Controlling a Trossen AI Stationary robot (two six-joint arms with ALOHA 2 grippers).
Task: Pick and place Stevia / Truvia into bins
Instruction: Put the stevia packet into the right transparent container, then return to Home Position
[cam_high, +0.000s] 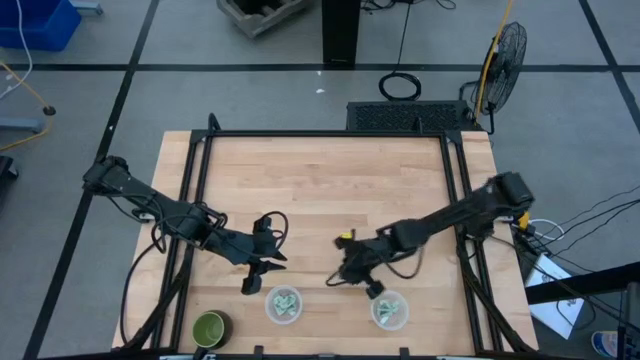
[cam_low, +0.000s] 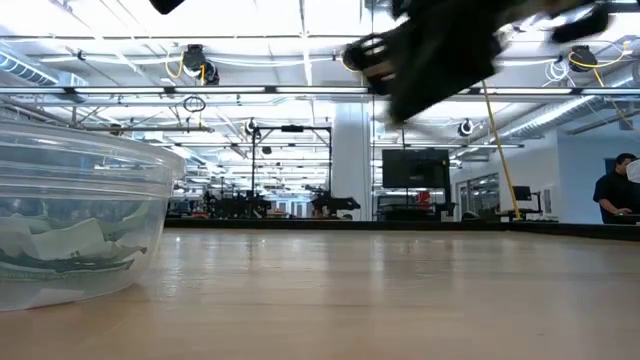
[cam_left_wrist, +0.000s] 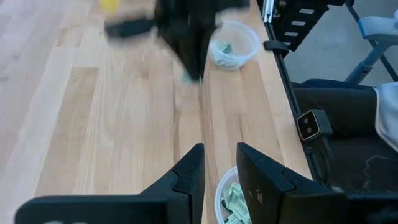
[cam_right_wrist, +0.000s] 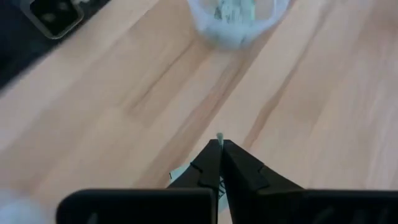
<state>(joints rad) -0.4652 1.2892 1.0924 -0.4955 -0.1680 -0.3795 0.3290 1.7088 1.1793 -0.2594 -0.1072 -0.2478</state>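
Note:
Two translucent-white bins stand near the table's near edge, the left bin and the right bin. Both hold pale green and white Stevia packets. My left gripper is open and empty, just far-left of the left bin. My right gripper is shut on one packet above the bare wood, to the left of the right bin. In the low view the left bin stands close, and the right gripper is well above the table. My right gripper pinches a pale packet between its two fingertips. The packet's thin edge sticks out past the tips, and a pale green part shows beside one finger. The fingers slant down toward the table.
A round green cup stands at the near left corner. A small yellow object is on the right gripper. Black frame rails run along the table's sides. A person stands far behind.

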